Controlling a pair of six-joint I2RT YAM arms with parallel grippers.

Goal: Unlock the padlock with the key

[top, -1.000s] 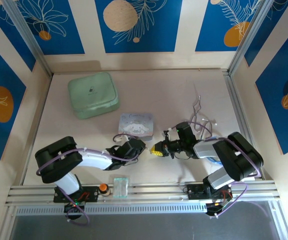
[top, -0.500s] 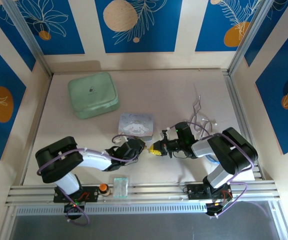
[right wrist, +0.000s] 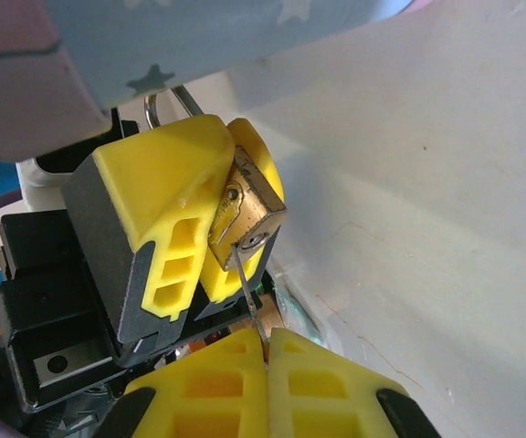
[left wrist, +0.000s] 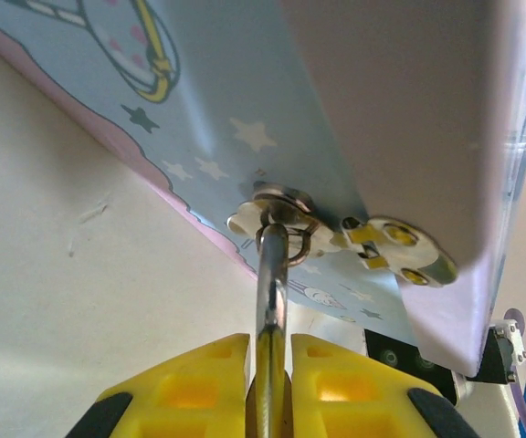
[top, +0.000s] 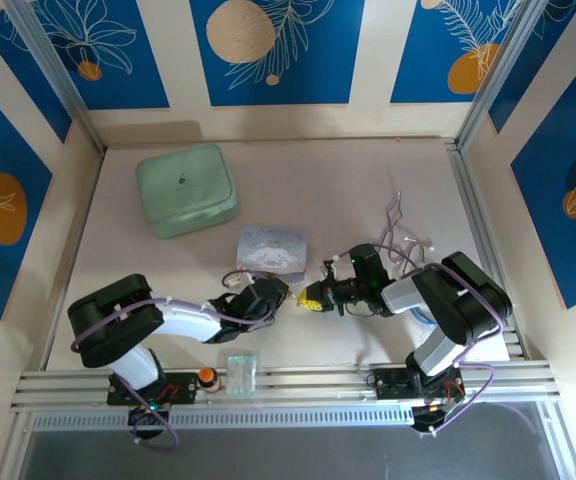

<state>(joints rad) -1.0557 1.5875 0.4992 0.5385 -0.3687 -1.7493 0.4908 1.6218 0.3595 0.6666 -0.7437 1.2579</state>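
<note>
padlock (right wrist: pixel 254 214): left hand (left wrist: pixel 269 354) grips | key (right wrist: pixel 245 283): right hand (right wrist: pixel 265 351) pinches | shackle (left wrist: pixel 270 274) at tin latch (left wrist: pixel 336 239)

Left arm (top: pixel 183 320) and right arm (top: pixel 413 296): white link covers, black joint housings, purple cables looped alongside. Bases at the rail (top: pixel 288 378): black, with small red and green lights. Left gripper (left wrist: pixel 269 365) and right gripper (right wrist: pixel 268 351): yellow moulded fingers with rectangular recesses on dark grey carriers.
</note>
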